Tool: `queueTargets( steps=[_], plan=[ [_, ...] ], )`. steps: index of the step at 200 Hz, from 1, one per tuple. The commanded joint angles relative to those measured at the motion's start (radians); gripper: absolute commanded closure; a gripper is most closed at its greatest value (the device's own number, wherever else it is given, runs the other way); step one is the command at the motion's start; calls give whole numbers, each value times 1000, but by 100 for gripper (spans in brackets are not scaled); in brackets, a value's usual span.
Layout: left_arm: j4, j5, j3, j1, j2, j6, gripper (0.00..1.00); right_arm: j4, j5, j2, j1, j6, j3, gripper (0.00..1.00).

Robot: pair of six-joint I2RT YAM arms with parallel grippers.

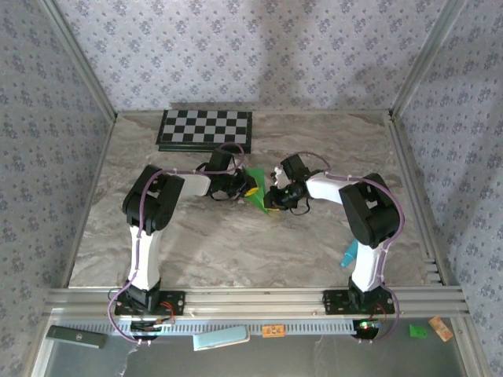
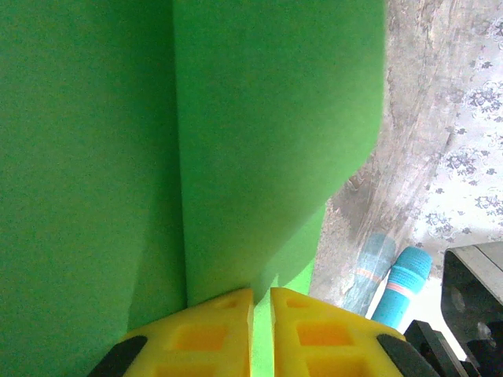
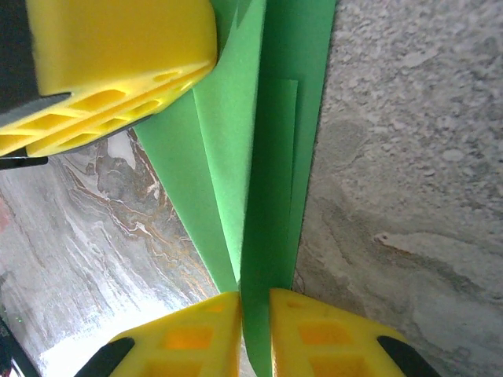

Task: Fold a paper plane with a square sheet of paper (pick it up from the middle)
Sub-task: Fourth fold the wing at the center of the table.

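a thin bright green paper (image 1: 257,198), folded into long narrow layers with a sharp lengthwise crease, is sitting near the middle of the grey-veined marble table (image 1: 236,251). it is in front of the black-and-white checkerboard (image 1: 206,129). both arms are bending inward and meeting at it, one on each side. whether the paper is resting on the table or hanging just above it is hard to tell.

the left gripper (image 1: 242,188) is at the paper's left side. in the left wrist view this gripper (image 2: 261,314) is slightly open against the green paper (image 2: 236,157). its yellow ribbed fingers (image 2: 212,338) are standing almost together, with a thin sliver of paper in the slit between them. a teal cylindrical marker (image 2: 402,283) is lying on the table off to the right.

the right gripper (image 1: 275,196) is closing on the opposite side. in the right wrist view this gripper (image 3: 255,322) is still closing on the paper (image 3: 236,157). its yellow fingers (image 3: 314,338) are standing slightly apart on either side of the creased layers, which are running straight up from them. a yellow finger of the other gripper (image 3: 118,63) is touching the paper's far end.
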Motion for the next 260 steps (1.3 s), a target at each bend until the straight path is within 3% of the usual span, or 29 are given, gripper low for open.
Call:
queueTargets(
  steps=[1, 126, 182, 260],
  plan=[
    [-47, -12, 14, -9, 18, 13, 86, -39, 12, 20, 8, -20, 11, 84],
    [59, 46, -5, -9, -39, 41, 81, -15, -27, 39, -27, -21, -47, 92],
    [13, 51, 30, -16, -8, 63, 82, -3, -81, 41, -46, -37, -62, 92],
    [-74, 26, 74, -24, 36, 91, 83, -7, -62, 44, -54, -37, -67, 91]
  ],
)
